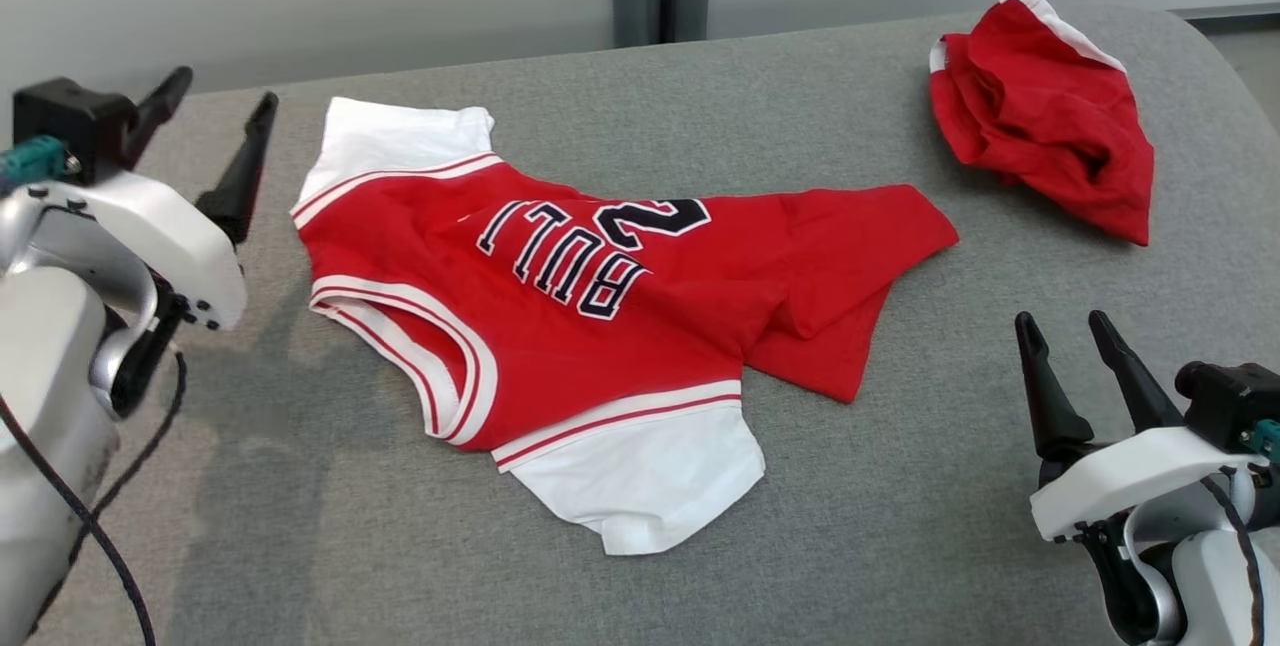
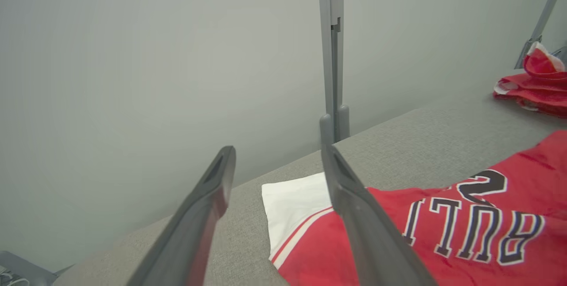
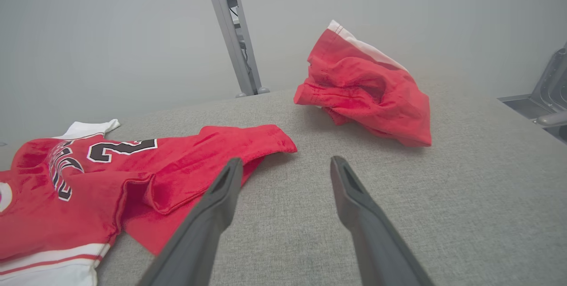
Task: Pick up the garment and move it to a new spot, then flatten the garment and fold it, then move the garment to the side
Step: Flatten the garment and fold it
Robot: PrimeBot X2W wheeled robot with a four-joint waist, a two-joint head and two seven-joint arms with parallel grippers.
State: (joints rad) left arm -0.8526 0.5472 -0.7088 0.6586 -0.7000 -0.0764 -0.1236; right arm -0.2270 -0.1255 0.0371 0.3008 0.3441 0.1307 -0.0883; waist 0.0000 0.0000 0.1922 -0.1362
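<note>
We see the soft red jersey (image 1: 600, 316) lying rumpled on nubbly grey cloth (image 1: 700, 96); our left gripper (image 1: 224, 89) and right gripper (image 1: 1060, 318) gape wide, empty.

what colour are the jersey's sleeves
White sleeves on a red jersey, shown best in the head view.

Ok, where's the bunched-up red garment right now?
In the head view the bunched-up red garment lies at the far right of the table, apart from the jersey and beyond the right gripper.
</note>
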